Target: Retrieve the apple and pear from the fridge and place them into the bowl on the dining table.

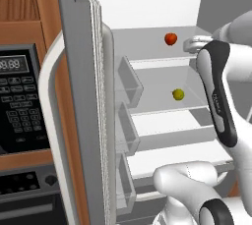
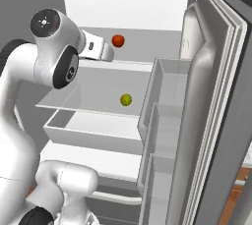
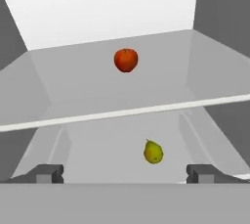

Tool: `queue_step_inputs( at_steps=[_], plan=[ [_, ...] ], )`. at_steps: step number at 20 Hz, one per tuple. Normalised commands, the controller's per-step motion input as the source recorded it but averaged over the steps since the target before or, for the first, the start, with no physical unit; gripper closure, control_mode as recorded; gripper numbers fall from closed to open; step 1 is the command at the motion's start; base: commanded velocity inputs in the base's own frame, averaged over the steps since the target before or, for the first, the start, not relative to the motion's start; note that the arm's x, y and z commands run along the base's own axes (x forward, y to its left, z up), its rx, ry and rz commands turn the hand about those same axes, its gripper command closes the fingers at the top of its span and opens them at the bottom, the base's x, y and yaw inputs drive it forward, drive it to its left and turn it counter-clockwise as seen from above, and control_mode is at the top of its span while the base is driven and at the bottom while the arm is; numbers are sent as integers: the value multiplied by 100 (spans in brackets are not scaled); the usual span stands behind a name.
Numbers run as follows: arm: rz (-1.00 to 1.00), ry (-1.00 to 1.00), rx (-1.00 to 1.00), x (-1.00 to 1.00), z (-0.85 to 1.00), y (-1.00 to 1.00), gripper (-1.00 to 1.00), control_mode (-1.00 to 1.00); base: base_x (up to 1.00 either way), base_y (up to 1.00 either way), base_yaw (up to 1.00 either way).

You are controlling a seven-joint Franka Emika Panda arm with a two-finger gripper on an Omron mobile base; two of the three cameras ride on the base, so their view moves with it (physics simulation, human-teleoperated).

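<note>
Gripper [image 3: 125,173] wide open, empty, aimed into the open fridge [image 1: 93,121]. Apple [image 3: 126,60] sits on upper white shelf, pear [image 3: 153,151] on shelf below, both apart from fingertips. Door bins flank interior; black oven panel [image 1: 17,101] at left, set in wood cabinetry.

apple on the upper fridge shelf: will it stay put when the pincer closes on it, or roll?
The apple looks round and smooth, sitting free on a flat shelf with nothing beside it, so a nudge would probably roll it. It likely stays rigid under grip, maybe a bit slippery. The pincer stands open, wider than the fruit, so centring should help.
</note>
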Motion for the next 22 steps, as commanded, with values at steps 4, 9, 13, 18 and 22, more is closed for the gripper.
queue_step_inputs(
  at_steps=[4,9,13,18,22],
  plan=[
    [0,0,0,76,-14,0,-100,-100,0,0,0],
    [0,3,0,69,0,0,-100,-100,0,0,0],
    [0,10,0,72,0,0,-100,-100,0,0,0],
    [0,9,0,74,0,0,-100,-100,0,0,0],
    [0,4,0,60,0,-2,-100,-100,0,0,0]
  ],
)
